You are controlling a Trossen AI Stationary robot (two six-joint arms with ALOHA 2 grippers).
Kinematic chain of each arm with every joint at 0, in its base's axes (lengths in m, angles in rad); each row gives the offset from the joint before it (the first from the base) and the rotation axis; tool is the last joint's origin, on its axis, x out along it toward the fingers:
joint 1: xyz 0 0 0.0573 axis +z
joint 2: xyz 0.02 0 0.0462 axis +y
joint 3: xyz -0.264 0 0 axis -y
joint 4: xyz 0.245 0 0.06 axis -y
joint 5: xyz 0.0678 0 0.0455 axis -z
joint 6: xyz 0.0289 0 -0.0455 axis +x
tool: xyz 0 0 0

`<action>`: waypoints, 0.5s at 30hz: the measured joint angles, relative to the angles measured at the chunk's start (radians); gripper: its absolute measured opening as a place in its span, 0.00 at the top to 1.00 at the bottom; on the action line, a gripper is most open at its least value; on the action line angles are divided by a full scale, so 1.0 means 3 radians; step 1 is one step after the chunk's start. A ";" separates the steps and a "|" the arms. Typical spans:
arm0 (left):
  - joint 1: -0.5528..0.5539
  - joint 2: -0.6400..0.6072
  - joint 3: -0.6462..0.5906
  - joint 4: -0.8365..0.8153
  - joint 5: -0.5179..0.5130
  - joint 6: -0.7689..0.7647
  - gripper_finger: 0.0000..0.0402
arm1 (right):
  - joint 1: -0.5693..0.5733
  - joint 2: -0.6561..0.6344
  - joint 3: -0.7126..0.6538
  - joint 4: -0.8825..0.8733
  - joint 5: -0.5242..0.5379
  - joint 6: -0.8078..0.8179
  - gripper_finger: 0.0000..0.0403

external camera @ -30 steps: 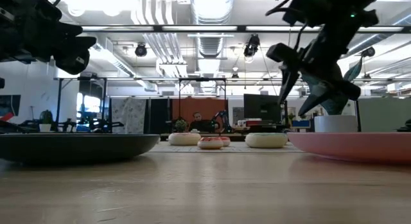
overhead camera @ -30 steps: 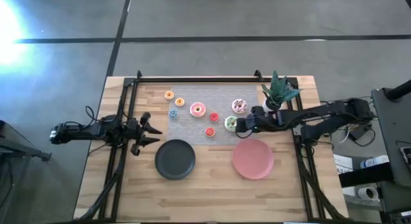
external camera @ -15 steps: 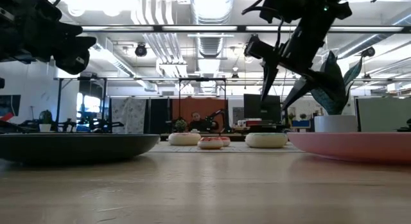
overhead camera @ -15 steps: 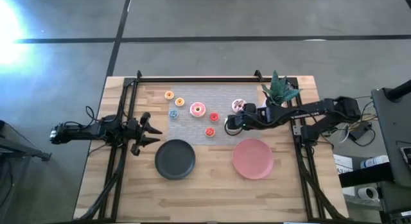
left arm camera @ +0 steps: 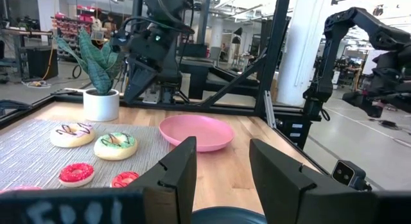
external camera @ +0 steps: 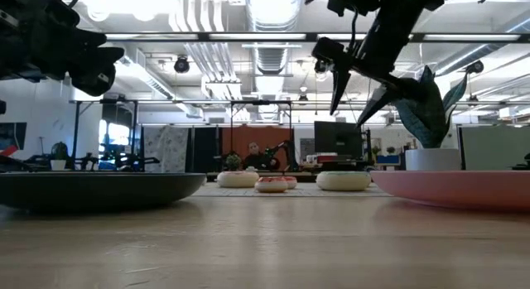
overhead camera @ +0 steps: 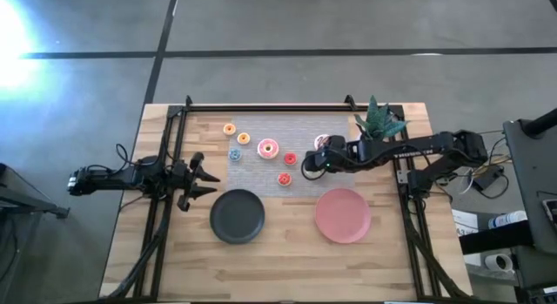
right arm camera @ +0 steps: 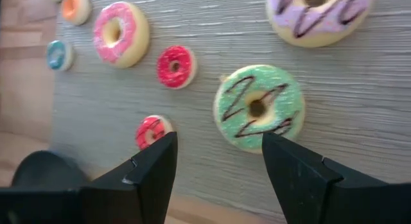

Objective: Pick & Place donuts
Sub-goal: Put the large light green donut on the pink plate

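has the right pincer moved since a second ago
Yes. In the high view the right pincer has shifted left, away from the potted plant, and now hangs open above the green donut.

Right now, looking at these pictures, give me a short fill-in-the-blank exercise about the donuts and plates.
1. The right gripper hovers open above the ____ donut with dark squiggles.
2. The two plates are pink and ____.
3. The potted plant stands at the mat's ____ end.

Missing words: green; black; right
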 joint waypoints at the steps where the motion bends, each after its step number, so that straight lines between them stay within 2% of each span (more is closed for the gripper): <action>1: -0.0001 0.0000 -0.0001 0.0000 0.0000 -0.0001 0.70 | -0.0012 0.0000 0.0000 -0.0030 -0.0002 0.0028 0.46; 15: 0.0000 0.0000 -0.0001 0.0000 0.0000 -0.0001 0.70 | -0.0128 0.0020 -0.0084 -0.0068 -0.0060 -0.0097 0.46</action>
